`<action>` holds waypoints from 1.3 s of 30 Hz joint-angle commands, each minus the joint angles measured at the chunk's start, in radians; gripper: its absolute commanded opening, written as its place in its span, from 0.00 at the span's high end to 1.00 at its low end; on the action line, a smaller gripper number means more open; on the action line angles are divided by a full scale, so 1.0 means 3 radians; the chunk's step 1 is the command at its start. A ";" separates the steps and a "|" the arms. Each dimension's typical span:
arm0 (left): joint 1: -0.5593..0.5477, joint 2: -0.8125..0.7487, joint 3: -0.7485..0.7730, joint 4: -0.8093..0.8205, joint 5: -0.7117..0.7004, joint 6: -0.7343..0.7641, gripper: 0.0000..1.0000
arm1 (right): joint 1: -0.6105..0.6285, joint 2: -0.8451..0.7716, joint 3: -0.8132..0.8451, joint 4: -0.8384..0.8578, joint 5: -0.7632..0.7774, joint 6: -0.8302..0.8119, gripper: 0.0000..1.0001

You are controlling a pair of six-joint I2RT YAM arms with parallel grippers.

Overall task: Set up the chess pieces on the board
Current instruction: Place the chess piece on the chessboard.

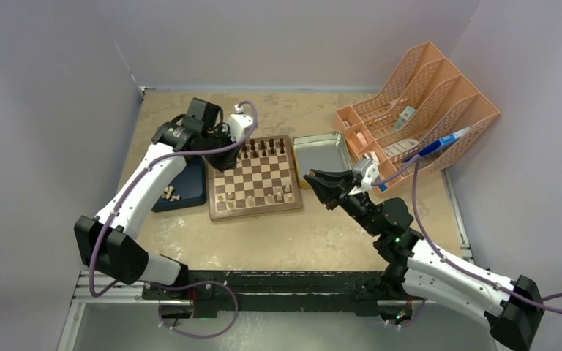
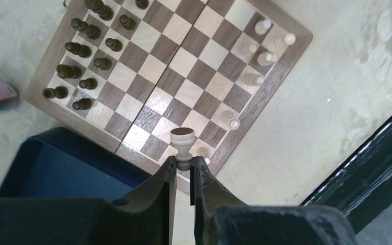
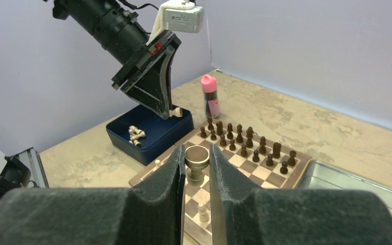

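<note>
Clutter rings the board (image 1: 252,183) on the table (image 1: 315,238): a dark blue tray (image 1: 188,181) touches its left edge, a metal tin (image 1: 322,150) lies just beside its right edge, and an orange slotted rack (image 1: 417,102) with a blue pen (image 1: 439,144) poking out stands further right. A pink-capped tube (image 3: 210,94) stands upright beyond the board's far side. Loose pale pieces (image 3: 136,135) lie in the tray.

Dark pieces (image 1: 263,148) fill two rows along the far side of the board. A few pale ones (image 2: 258,48) stand scattered along the near side.

Left claw (image 2: 184,164) is clenched on a pale piece (image 2: 182,143), pinching its narrow stem, with the dark round end turned toward the wrist camera. It hangs above the board's corner next to the tray. Right claw (image 3: 197,161) is clenched on a tan piece (image 3: 197,162), also with a dark round end up. It is held over the table to the right of the board, near the tin.

From above, the left arm covers the board's far left corner and part of the tray, and its held piece cannot be made out there. The right claw's fingers (image 3: 168,178) hide the lower half of its piece. I cannot tell which chess figure either one is.
</note>
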 commanded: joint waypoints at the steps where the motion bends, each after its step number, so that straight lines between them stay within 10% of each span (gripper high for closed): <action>1: -0.0159 0.0205 0.0293 -0.0232 -0.0624 0.0581 1.00 | 0.0020 -0.0223 0.0118 -0.0418 0.0165 -0.0088 0.92; 39: -0.0482 0.1473 0.0337 -0.0665 -0.1282 0.0994 0.95 | 0.0022 -0.0863 0.0243 -0.0862 0.0453 -0.0084 0.89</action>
